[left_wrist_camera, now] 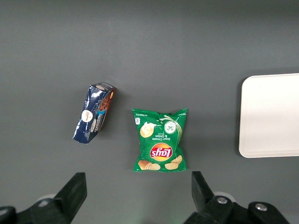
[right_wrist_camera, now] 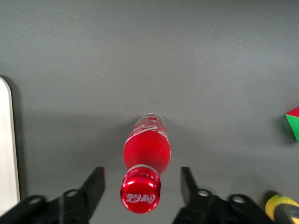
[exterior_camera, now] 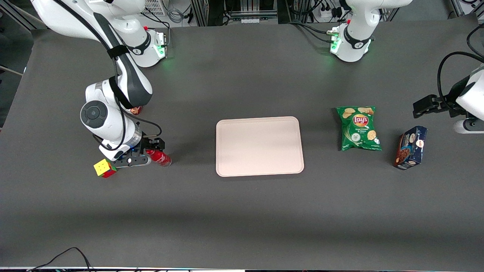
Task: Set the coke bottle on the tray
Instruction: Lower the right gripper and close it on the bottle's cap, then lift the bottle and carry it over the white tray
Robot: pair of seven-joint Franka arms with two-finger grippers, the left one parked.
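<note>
The coke bottle [exterior_camera: 160, 158] is small and red with a red cap, and it stands on the dark table toward the working arm's end. In the right wrist view its cap [right_wrist_camera: 140, 196] and red body [right_wrist_camera: 146, 148] sit between my gripper's two fingers [right_wrist_camera: 95, 185]. My gripper [exterior_camera: 152, 152] [right_wrist_camera: 141, 176] is open, with one finger on each side of the bottle's neck and a gap on both sides. The pale beige-pink tray [exterior_camera: 259, 146] lies flat mid-table, beside the bottle toward the parked arm's end. Its rim shows in the right wrist view [right_wrist_camera: 7, 154].
A colourful puzzle cube [exterior_camera: 104, 168] [right_wrist_camera: 293, 122] sits close beside my gripper, away from the tray. A small red item [exterior_camera: 135, 110] is partly hidden by my arm. A green chips bag [exterior_camera: 359, 128] and a blue cookie box [exterior_camera: 410, 147] lie toward the parked arm's end.
</note>
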